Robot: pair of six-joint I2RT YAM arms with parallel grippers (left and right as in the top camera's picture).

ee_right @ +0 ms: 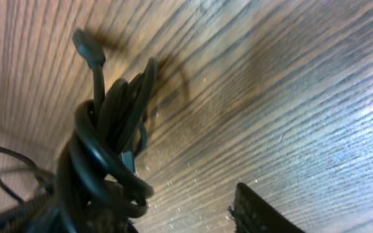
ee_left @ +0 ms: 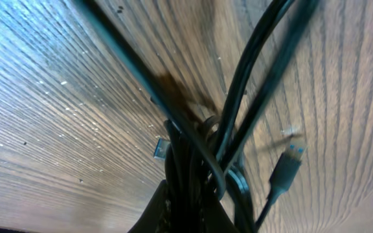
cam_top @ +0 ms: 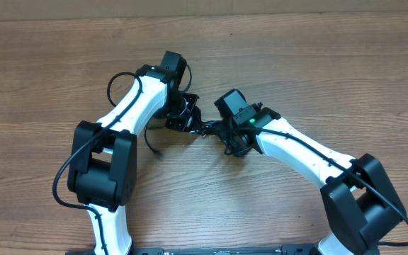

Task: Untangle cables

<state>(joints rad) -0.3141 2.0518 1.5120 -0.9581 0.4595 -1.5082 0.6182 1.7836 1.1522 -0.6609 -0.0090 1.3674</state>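
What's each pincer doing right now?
Left pincer: looks closed on the cables.
Right pincer: open, beside the cables, not gripping them.

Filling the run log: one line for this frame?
stage: mid-untangle | cables: one tangled bundle, table centre | left gripper: at bundle, grip unclear | right gripper: at bundle, grip unclear

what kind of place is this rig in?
Probably a lab test bench: a wood-grain table, left arm and right arm mounted at its near edge, tangled black cables between them.
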